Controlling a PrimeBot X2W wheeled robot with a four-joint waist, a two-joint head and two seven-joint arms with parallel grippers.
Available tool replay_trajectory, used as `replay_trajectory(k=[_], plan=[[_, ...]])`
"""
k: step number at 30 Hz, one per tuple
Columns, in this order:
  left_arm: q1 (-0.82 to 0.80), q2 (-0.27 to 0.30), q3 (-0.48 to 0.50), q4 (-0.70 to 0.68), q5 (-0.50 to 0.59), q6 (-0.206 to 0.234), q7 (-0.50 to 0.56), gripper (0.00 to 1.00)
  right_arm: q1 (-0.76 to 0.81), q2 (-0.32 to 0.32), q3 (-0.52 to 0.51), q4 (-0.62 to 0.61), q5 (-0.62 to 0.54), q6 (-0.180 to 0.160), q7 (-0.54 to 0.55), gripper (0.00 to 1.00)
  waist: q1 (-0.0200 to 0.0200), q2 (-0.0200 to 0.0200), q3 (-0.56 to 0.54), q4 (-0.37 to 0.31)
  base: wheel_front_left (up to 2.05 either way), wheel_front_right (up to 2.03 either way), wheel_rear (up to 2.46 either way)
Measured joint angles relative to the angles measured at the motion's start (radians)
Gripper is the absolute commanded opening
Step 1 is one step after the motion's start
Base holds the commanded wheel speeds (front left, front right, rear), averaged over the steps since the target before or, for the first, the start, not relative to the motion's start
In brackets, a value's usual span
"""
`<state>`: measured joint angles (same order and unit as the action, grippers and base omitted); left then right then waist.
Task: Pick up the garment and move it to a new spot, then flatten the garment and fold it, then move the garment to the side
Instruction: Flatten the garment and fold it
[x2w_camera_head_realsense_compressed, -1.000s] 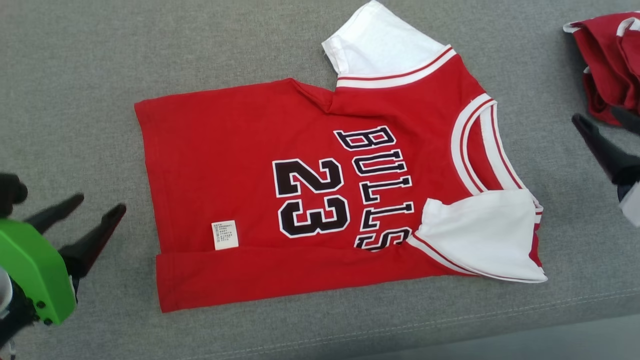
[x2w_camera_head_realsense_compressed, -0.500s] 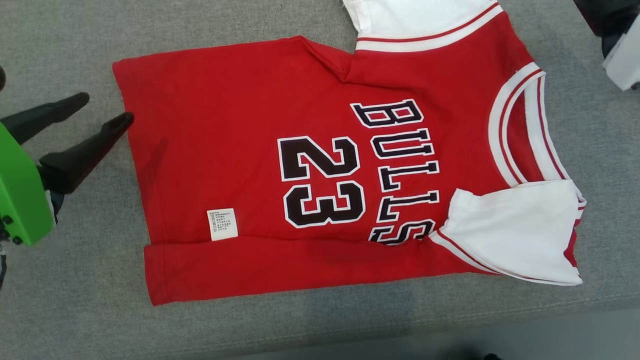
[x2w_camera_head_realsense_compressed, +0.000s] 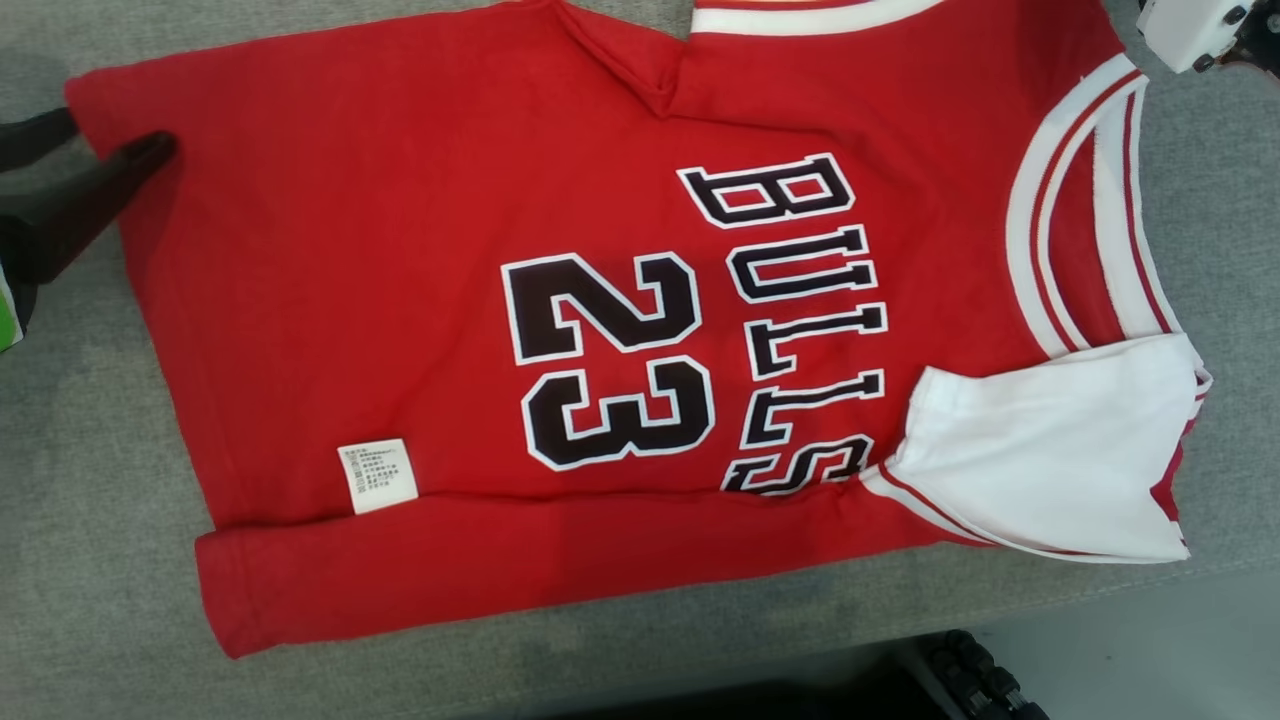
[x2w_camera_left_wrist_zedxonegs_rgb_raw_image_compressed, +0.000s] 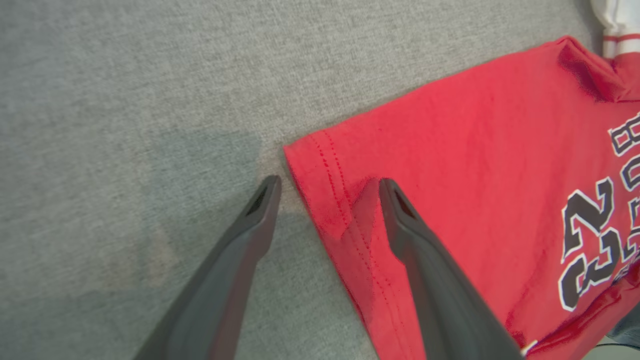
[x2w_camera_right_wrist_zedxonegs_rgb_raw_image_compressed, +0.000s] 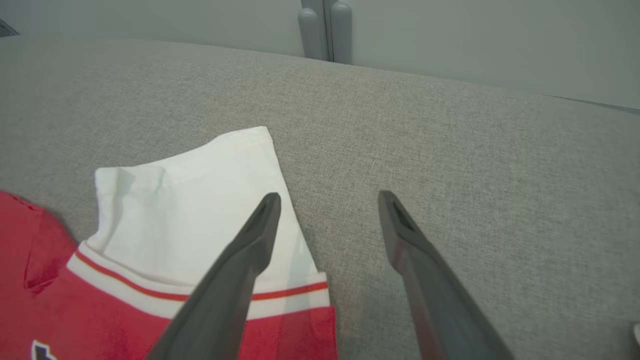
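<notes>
red jersey (x2w_camera_head_realsense_compressed: 400, 300) lies flat on the grey bench (x2w_camera_head_realsense_compressed: 100, 500), near edge folded over. in the last second the left gripper (x2w_camera_left_wrist_zedxonegs_rgb_raw_image_compressed: 328, 187) has moved in, jaws wide open astride the hem corner (x2w_camera_left_wrist_zedxonegs_rgb_raw_image_compressed: 305, 155); the right gripper (x2w_camera_right_wrist_zedxonegs_rgb_raw_image_compressed: 328, 196), open and empty, hangs by the white sleeve (x2w_camera_right_wrist_zedxonegs_rgb_raw_image_compressed: 200, 200). a two-handed fold looks imminent.

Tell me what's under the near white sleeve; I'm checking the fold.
The sleeve lies on the red jersey front, beside the final S; cloth beneath it is covered.
</notes>
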<state>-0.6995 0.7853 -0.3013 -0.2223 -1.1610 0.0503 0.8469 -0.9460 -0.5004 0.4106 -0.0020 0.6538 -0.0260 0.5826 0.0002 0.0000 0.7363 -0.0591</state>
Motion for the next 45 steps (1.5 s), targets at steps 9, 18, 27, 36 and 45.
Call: replay_trajectory(k=[9, 18, 27, 36, 45], plan=[[-0.087, -0.016, -0.017, 0.057, 0.006, 0.002, 0.03, 0.85, -0.049, 0.025, 0.002, 0.082, -0.004, 0.008, -0.02, 1.0, -0.0001, 0.0, 0.023, -0.043, 0.0, 0.0, 0.0], [-0.123, -0.04, -0.043, 0.095, -0.003, -0.002, 0.068, 0.07, -0.072, 0.032, 0.007, 0.155, -0.012, 0.022, -0.042, 1.0, -0.0002, 0.0, 0.025, -0.041, 0.0, 0.0, 0.0], [-0.15, -0.069, -0.081, 0.132, -0.015, -0.006, 0.104, 0.05, -0.097, 0.038, 0.018, 0.215, -0.031, 0.038, -0.063, 1.0, -0.0002, 0.0, 0.007, -0.017, 0.0, 0.0, 0.0], [-0.167, -0.07, -0.093, 0.154, 0.003, -0.008, 0.121, 0.13, -0.113, 0.053, 0.035, 0.252, -0.031, 0.061, -0.063, 1.0, -0.0002, 0.0, -0.007, 0.003, 0.0, 0.0, 0.0], [-0.188, -0.07, -0.095, 0.18, 0.007, -0.016, 0.119, 0.49, -0.123, 0.057, 0.043, 0.287, -0.031, 0.07, -0.072, 1.0, -0.0002, 0.0, -0.014, 0.008, 0.0, 0.0, 0.0]])
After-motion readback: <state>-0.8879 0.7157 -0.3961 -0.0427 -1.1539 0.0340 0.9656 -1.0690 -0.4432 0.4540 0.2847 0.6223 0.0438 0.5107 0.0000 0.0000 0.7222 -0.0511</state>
